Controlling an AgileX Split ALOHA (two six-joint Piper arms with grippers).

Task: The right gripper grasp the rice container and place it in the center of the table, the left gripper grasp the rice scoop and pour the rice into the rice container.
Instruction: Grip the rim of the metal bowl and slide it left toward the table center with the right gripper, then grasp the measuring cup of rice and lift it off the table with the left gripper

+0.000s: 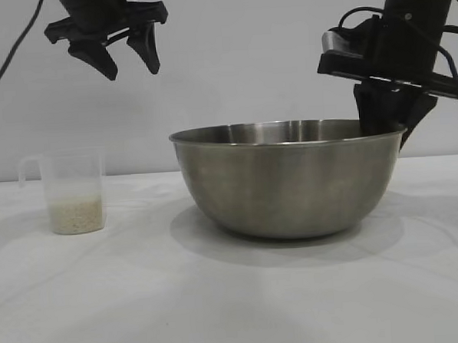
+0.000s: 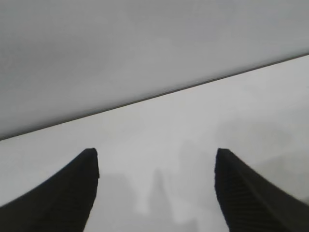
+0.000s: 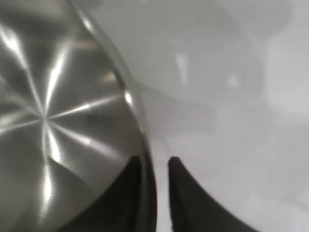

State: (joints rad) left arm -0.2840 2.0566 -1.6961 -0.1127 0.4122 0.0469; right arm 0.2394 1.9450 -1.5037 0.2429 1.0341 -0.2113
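The rice container (image 1: 287, 180), a wide steel bowl, stands on the white table (image 1: 143, 299) near the middle. My right gripper (image 1: 388, 125) straddles its right rim. In the right wrist view the right gripper (image 3: 154, 160) has one finger inside the rice container (image 3: 48, 121) and one outside, with a thin gap between the outer finger and the rim, so it is open. The rice scoop (image 1: 72, 191), a frosted cup with rice (image 1: 76, 215) in its bottom, stands at the left. My left gripper (image 1: 131, 69) hangs open high above it, and the left gripper (image 2: 157, 152) holds nothing.
The table's far edge meets a plain grey wall (image 2: 145, 48) behind. Bare tabletop lies in front of the bowl and between the bowl and the cup.
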